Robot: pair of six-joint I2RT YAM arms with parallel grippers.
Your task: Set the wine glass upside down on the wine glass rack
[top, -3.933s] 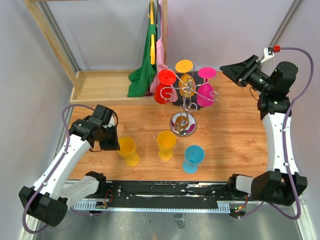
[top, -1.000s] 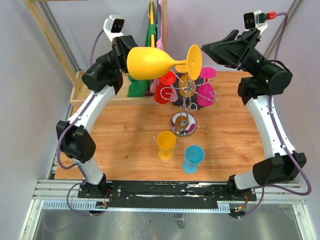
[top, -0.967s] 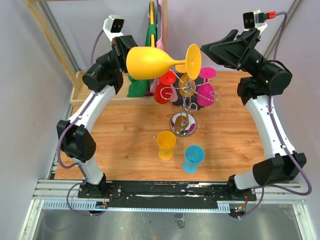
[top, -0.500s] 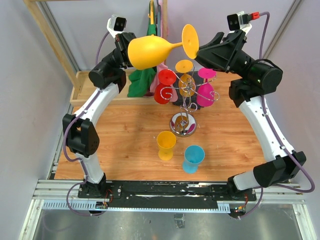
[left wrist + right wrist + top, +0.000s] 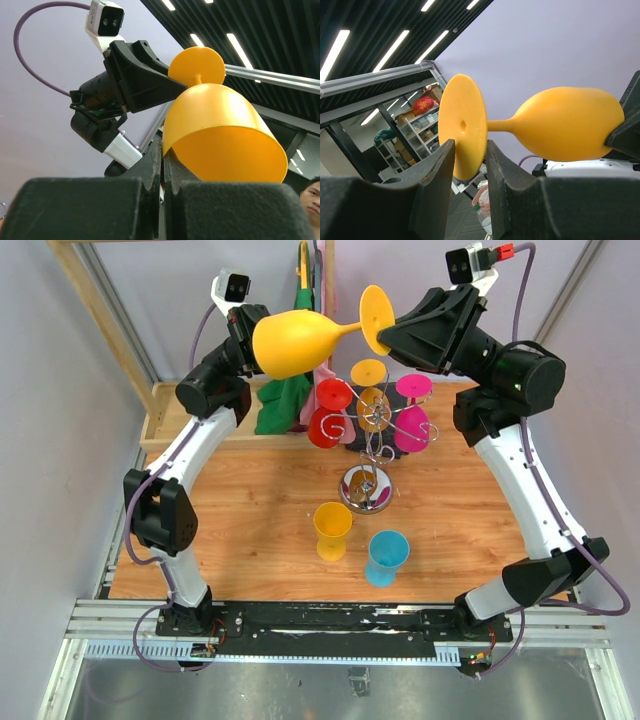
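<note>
The yellow wine glass (image 5: 292, 342) hangs on its side high above the table, bowl to the left and foot to the right. My left gripper (image 5: 254, 340) is shut on the bowl's rim, one finger inside and one outside, as the left wrist view shows (image 5: 163, 150). My right gripper (image 5: 385, 335) stands round the glass's round foot (image 5: 462, 132): its jaws straddle the disc with a narrow gap (image 5: 470, 150), not pinched flat on it. The chrome wine glass rack (image 5: 372, 455) stands below at mid table, its arms carrying red, orange and pink glasses upside down.
A yellow glass (image 5: 332, 528) and a blue glass (image 5: 386, 555) stand upright in front of the rack. A wooden frame (image 5: 190, 410) with green and pink cloths (image 5: 290, 390) sits at the back left.
The left arm lifted the glass high off the table and tilted its foot upward. The right gripper came in over the foot and its jaws narrowed around it.
</note>
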